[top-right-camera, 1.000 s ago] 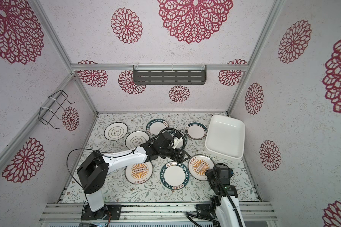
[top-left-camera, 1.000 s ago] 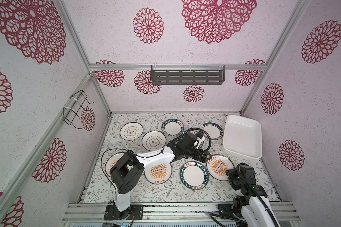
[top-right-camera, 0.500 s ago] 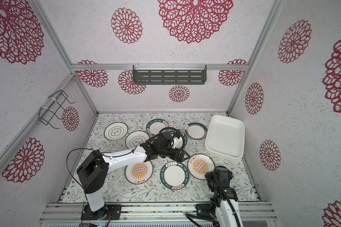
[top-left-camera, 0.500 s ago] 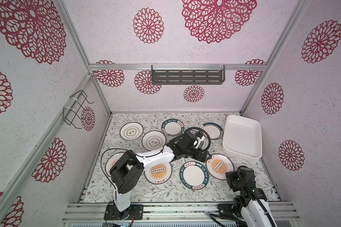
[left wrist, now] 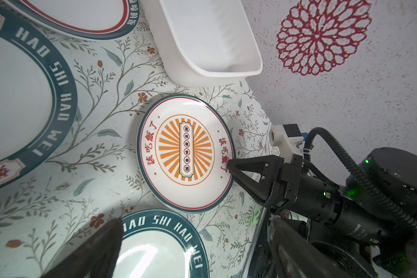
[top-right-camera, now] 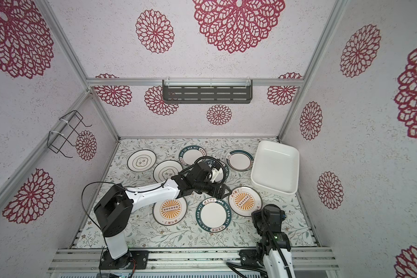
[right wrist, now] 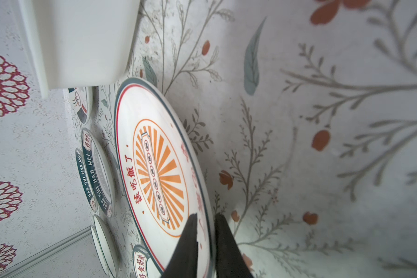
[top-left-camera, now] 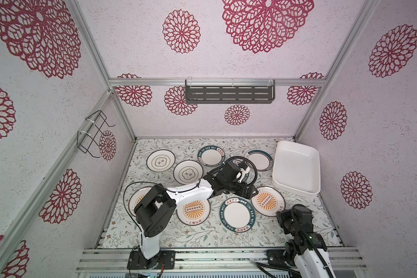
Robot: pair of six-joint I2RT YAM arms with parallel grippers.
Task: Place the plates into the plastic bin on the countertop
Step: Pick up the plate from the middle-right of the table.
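Evidently nothing is placed yet: the plastic bin (top-left-camera: 296, 168) is found empty. The sunburst plate (right wrist: 159, 178) just beside it is pinched at the rim by the right gripper (right wrist: 205, 216); the left gripper (top-left-camera: 249, 192) is spread wide.

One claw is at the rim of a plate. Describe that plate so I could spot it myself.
Find the white tub against the right-hand wall. Just in front of its near end lies a plate with an orange sunburst centre, the right claw astride its rim. The other sunburst plates lie further left; this one alone sits beside the tub.
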